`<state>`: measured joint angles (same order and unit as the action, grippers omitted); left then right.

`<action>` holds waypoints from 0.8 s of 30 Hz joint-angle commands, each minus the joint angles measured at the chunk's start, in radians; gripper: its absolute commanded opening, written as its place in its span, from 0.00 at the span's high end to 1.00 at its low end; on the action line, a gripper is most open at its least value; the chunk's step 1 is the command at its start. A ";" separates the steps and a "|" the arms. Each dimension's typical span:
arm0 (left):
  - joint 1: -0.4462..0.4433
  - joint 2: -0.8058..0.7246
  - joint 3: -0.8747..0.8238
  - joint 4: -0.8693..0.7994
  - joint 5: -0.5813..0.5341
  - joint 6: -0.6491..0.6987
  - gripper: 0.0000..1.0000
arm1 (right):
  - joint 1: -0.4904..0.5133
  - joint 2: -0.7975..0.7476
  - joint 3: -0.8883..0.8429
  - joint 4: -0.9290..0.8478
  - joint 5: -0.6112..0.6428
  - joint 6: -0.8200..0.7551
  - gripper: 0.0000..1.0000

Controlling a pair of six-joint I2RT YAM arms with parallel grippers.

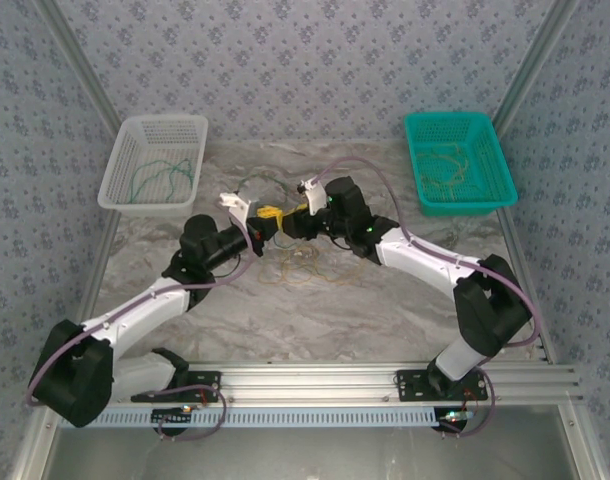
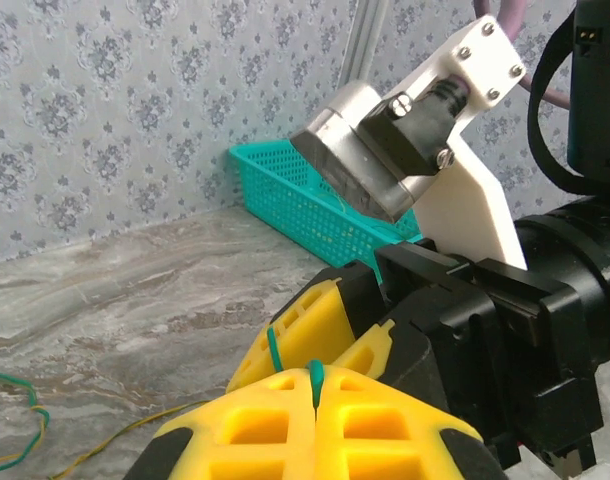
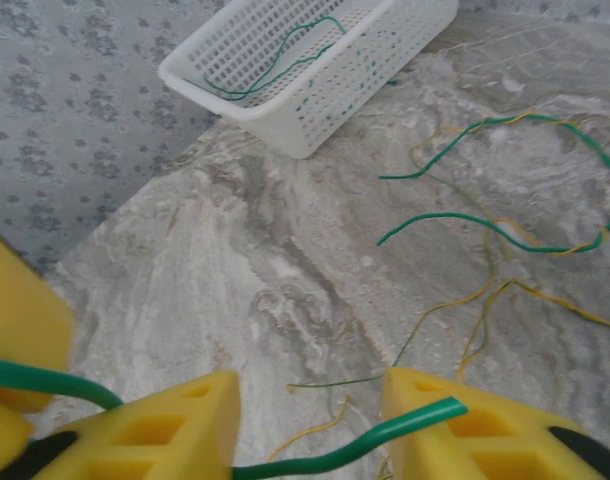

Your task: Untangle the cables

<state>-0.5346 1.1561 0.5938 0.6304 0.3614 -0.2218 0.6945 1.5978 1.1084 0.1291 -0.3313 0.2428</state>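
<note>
Marbled counter (image 1: 385,310), patterned walls around it. At frame centre I see my left gripper (image 2: 315,405) pinched tight on a green cable (image 2: 315,380). My right gripper (image 3: 313,435) stands partly apart, green cable lying across its fingers. Loose cables (image 3: 455,214) sprawl just below them. White basket (image 1: 120,200) upper left, teal basket (image 1: 465,207) upper right.

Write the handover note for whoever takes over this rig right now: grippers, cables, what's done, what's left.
Left gripper: shut on a thin green cable, mid-table.
Right gripper: open, facing the left one; a green strand crosses its gap.
Done: green cables lie in the white mesh basket, yellow cables in the teal mesh basket.
To do: separate and sort the loose green-and-yellow tangle on the marble-look table.
</note>
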 commanded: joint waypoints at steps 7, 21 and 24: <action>0.002 -0.090 0.040 0.137 -0.016 0.059 1.00 | 0.045 0.003 -0.036 -0.122 0.055 -0.045 0.33; 0.089 -0.142 0.019 0.024 -0.144 0.108 1.00 | 0.046 -0.267 -0.214 -0.026 0.335 -0.148 0.31; 0.146 -0.120 0.085 -0.108 -0.254 0.152 1.00 | 0.049 -0.366 -0.304 0.080 0.389 -0.180 0.30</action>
<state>-0.4274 1.0348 0.6025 0.6277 0.2249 -0.1204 0.7361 1.3083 0.8639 0.0834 -0.0456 0.1188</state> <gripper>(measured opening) 0.064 0.700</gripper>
